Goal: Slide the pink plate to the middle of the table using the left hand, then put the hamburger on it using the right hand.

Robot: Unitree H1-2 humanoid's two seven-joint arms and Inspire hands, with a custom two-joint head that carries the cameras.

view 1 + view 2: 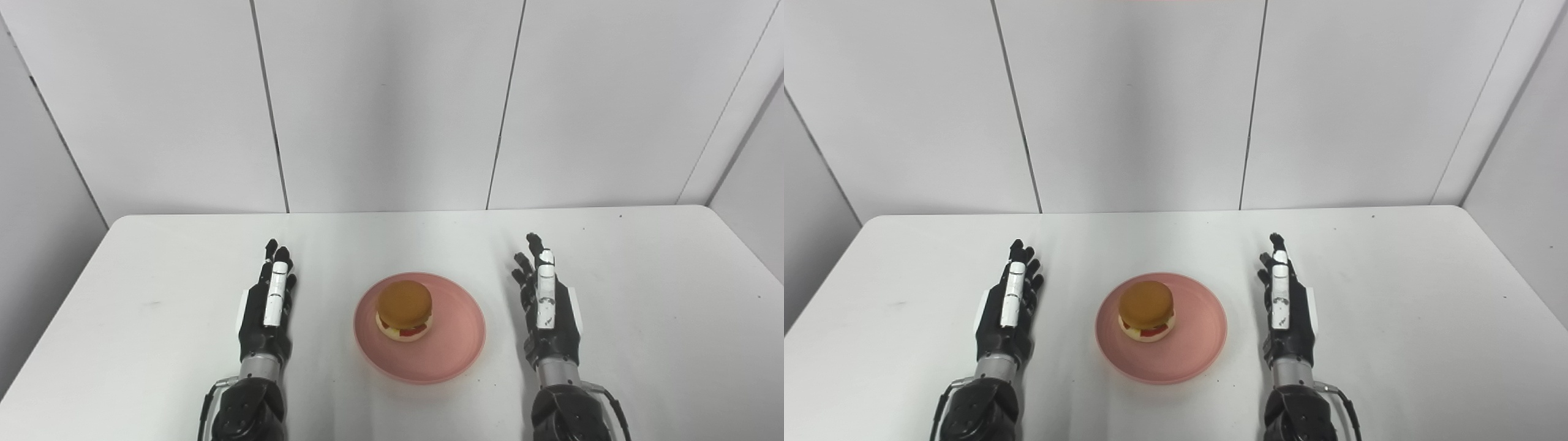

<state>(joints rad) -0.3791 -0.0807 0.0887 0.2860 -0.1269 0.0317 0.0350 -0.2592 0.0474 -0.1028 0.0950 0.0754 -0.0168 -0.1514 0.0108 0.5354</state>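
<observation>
The hamburger (404, 311) is sitting upright on the pink plate (453, 352), slightly toward the plate's upper-left part, in the lower centre of the frame. The plate is lying flat on the white table (153, 294), roughly midway between the table's side edges, which suggests that both task steps are complete. The left hand (268, 306), at lower left, and the right hand (547, 305), at lower right, are flanking the plate, each apart from its rim, with fingers extended and holding nothing; this reads as a resting pose clear of the load. Bare tabletop is surrounding the plate on all sides, with the widest room lying toward the far edge below the panelled wall (392, 104).
</observation>
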